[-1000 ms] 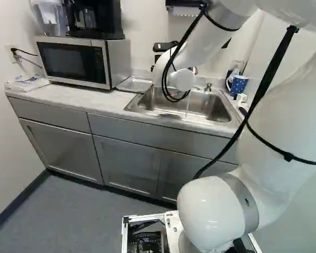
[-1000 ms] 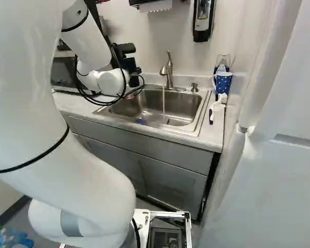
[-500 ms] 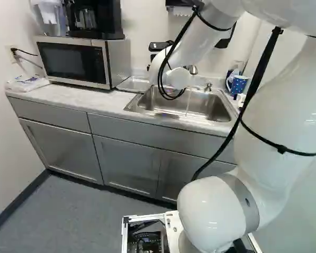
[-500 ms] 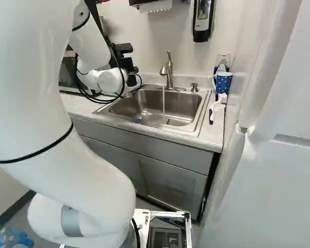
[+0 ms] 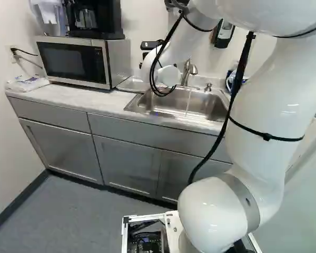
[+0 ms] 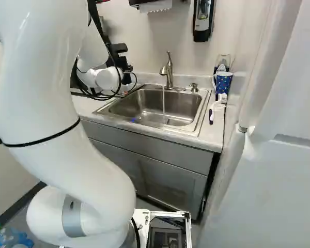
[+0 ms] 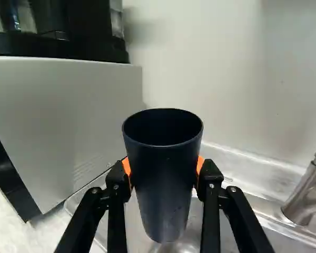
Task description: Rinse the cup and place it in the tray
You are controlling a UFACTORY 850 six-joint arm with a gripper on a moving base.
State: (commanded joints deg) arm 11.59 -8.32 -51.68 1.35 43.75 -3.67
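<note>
Between the fingers of your claw you have a smooth, matt cup that looks like plastic. Beyond it, the tray is shiny metal. To one side of the claw, the microwave has a smooth, low-sheen flank; to the other, the faucet and sink are glinting metal. Behind the claw, your arm is smooth and glossy.
</note>
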